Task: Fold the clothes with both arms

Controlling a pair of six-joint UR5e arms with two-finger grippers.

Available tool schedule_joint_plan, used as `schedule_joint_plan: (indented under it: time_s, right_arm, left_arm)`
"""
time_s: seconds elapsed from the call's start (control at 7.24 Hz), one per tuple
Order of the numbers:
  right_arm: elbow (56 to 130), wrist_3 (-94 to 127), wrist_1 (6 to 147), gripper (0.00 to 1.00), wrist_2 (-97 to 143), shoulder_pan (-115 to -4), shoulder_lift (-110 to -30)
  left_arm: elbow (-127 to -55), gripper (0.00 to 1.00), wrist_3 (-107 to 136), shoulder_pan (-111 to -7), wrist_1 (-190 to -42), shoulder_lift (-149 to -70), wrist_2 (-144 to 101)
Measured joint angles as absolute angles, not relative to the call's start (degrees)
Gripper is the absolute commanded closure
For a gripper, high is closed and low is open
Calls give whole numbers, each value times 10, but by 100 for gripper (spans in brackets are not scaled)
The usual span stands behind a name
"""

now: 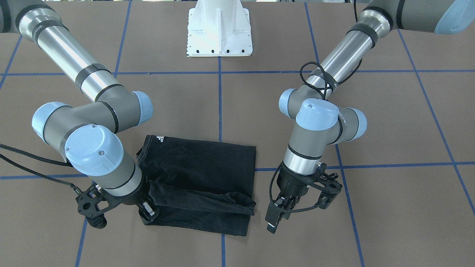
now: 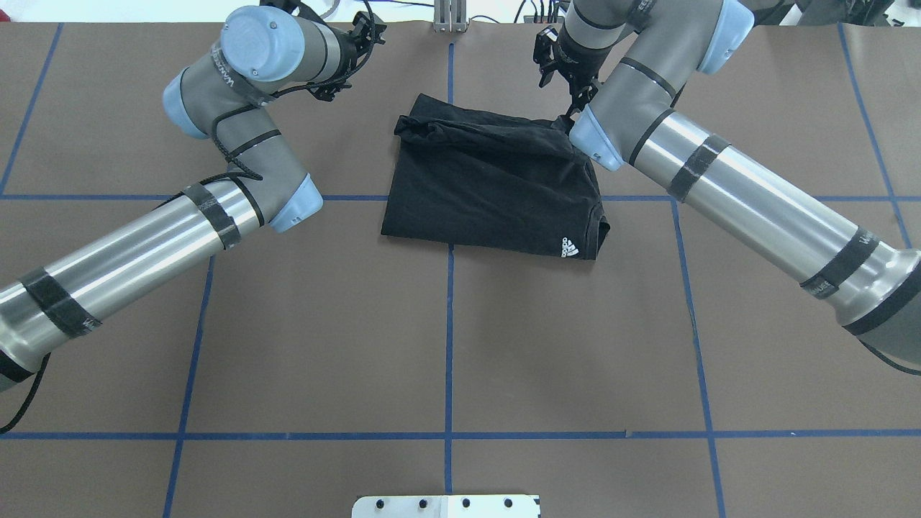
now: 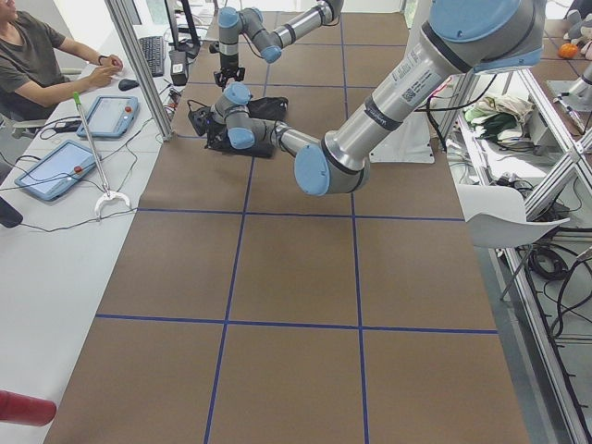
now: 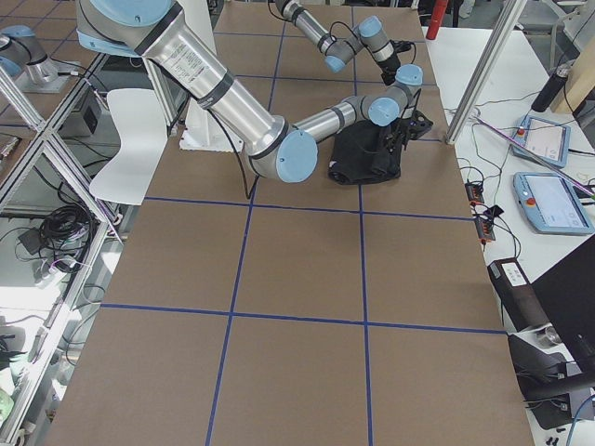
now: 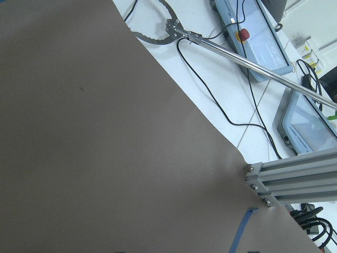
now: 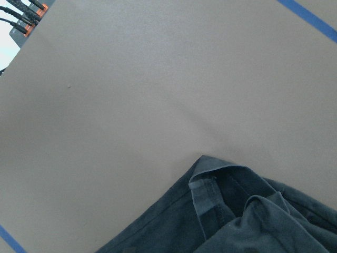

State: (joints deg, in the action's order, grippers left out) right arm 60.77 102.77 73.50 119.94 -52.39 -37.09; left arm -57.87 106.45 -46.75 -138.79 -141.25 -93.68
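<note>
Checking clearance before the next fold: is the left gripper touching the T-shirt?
Apart. The front-facing view shows a strip of bare table between the left gripper and the T-shirt edge.

Brown tabletop (image 5: 95,147) fills the frame from 6 round to 11 o'clock, its edge running diagonally from 12 to 4 o'clock. Blue tape (image 5: 241,232) marks it at 5 o'clock, beside an aluminium post (image 5: 295,179). Beyond lies a white surface (image 5: 221,79) with a black cable (image 5: 231,123), a metal rod (image 5: 253,66) and two grey pendants (image 5: 258,37) at 1 and 3 o'clock.
</note>
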Motion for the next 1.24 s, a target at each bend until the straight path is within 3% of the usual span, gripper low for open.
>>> schedule_joint_plan:
  time_s: [0.14, 0.28, 0.41, 0.83, 1.24]
  right_arm:
    - [618, 1030, 736, 0, 1206, -519, -370]
    - [636, 1035, 735, 11, 1204, -505, -374]
    - [652, 1042, 735, 99, 1187, -483, -376]
    - [662, 1061, 737, 100, 1116, -417, -365]
    - [648, 1049, 737, 100, 1068, -380, -349]
  left_arm:
    - [-595, 6, 1063, -469, -1385, -1411, -948]
    - [-614, 7, 1062, -473, -1383, -1407, -971]
    - [-644, 7, 1058, -480, -1382, -1390, -999]
    - [-818, 6, 1017, -499, -1338, -1273, -1058]
    - [-889, 5, 1012, -500, -1282, -1241, -1066]
